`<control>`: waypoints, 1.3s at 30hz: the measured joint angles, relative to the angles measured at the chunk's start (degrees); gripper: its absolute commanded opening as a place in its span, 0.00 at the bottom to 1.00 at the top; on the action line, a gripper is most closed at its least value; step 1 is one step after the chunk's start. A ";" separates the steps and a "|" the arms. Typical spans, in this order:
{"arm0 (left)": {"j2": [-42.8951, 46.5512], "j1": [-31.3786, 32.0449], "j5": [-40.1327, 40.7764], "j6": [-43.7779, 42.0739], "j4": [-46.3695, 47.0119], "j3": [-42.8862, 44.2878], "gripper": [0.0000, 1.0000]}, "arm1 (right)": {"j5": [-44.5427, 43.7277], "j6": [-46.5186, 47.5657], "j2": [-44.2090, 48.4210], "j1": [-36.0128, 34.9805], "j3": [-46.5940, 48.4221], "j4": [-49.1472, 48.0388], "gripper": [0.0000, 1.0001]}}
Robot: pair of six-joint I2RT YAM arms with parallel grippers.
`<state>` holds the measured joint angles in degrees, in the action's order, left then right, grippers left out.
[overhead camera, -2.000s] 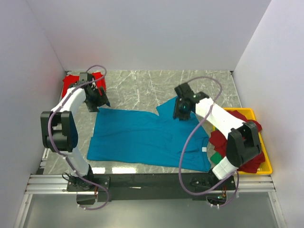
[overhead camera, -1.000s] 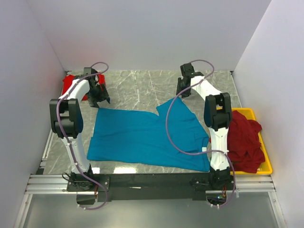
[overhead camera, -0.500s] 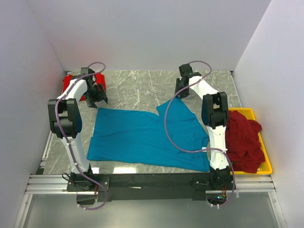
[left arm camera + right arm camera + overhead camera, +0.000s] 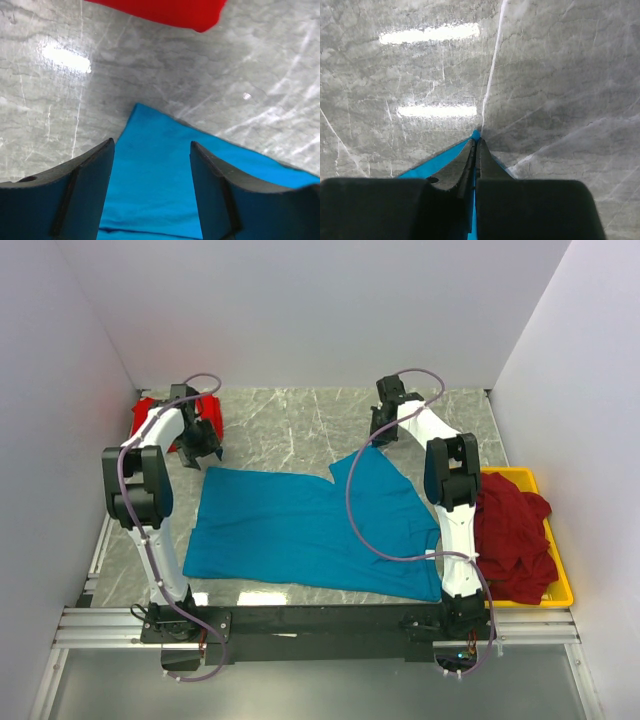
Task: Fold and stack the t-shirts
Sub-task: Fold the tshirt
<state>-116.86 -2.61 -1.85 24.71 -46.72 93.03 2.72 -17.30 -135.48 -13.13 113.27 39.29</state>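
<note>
A teal-blue t-shirt (image 4: 300, 525) lies spread flat on the marble table. My right gripper (image 4: 377, 434) is at its far right corner; in the right wrist view the gripper (image 4: 476, 142) is shut on the tip of teal cloth (image 4: 476, 134). My left gripper (image 4: 205, 447) hovers open over the shirt's far left corner; in the left wrist view the gripper (image 4: 150, 145) has the teal corner (image 4: 150, 170) between its spread fingers, not touching. A bright red t-shirt (image 4: 148, 416) lies at the far left, also seen in the left wrist view (image 4: 165, 10).
A yellow tray (image 4: 560, 590) at the right edge holds a heap of dark red shirts (image 4: 515, 530). White walls close in the table at the back and on both sides. Bare marble (image 4: 290, 425) lies beyond the teal shirt.
Both arms have stretched toward the back. The right gripper moved from over the sleeve to the shirt's far right corner and shut on it. The left gripper shifted slightly back over the left corner.
</note>
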 measured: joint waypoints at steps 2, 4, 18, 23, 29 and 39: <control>-0.87 0.02 0.74 0.07 0.07 0.13 0.63 | 0.09 -0.22 0.00 0.00 -0.20 -0.28 0.00; -2.23 0.02 1.57 0.33 0.07 0.81 0.58 | 0.15 -0.44 0.24 0.00 -0.81 -0.92 0.00; -5.01 0.00 3.04 1.01 0.87 1.81 0.35 | 0.17 -1.53 2.67 0.00 -5.68 -4.81 0.00; -5.01 0.00 3.19 0.98 1.88 1.03 0.34 | 0.15 -1.77 2.71 0.00 -5.73 -4.83 0.00; -5.01 0.00 3.26 0.92 2.05 0.35 0.20 | 0.11 -2.05 2.71 0.00 -5.73 -4.81 0.00; -5.79 0.00 3.19 0.81 2.10 1.20 0.01 | -0.07 -3.06 2.82 0.00 -5.73 -4.48 0.00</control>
<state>-122.65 -2.61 1.34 25.52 -44.62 94.24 2.66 -20.36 -132.66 -13.13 107.55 34.81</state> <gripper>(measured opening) 0.013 0.009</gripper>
